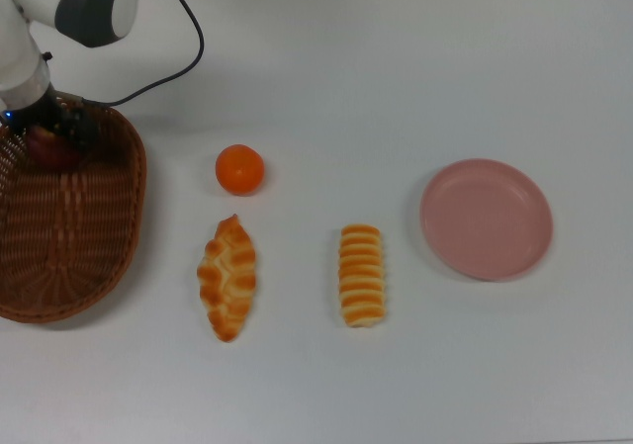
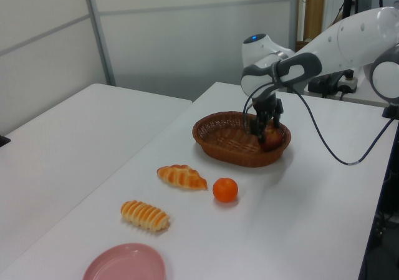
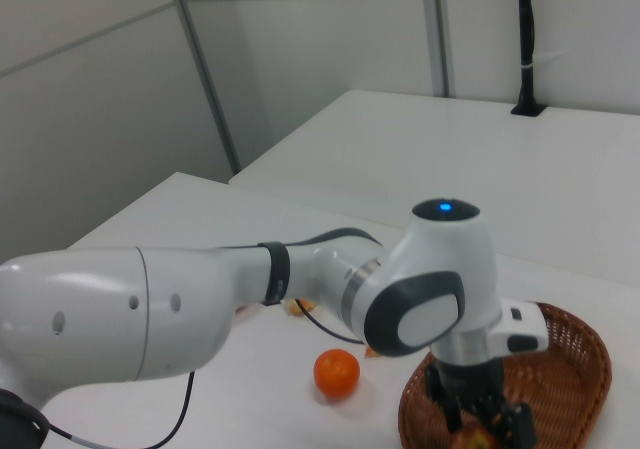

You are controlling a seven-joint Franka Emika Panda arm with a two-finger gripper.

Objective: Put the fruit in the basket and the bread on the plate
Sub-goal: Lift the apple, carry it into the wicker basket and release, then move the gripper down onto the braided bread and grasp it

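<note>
Hovering low inside the basket (image 1: 69, 236) at the far left of the top view, gripper (image 1: 45, 139) down among the wicker, fingers open around the apple (image 2: 272, 138) near the basket's upper edge in that frame. Same pose in the left view: dark fingers (image 2: 257, 125) straddling the red fruit against the basket's right-hand wall. Out on the white table (image 1: 396, 78), orange (image 1: 239, 169) sitting just right of the basket in the top view, braided pastry (image 1: 227, 277) directly below it, ridged roll (image 1: 362, 275) at center, well apart from both. Pink plate (image 1: 486, 219) at mid-right, bare. 2 breads, 1 fruit on the table.
</note>
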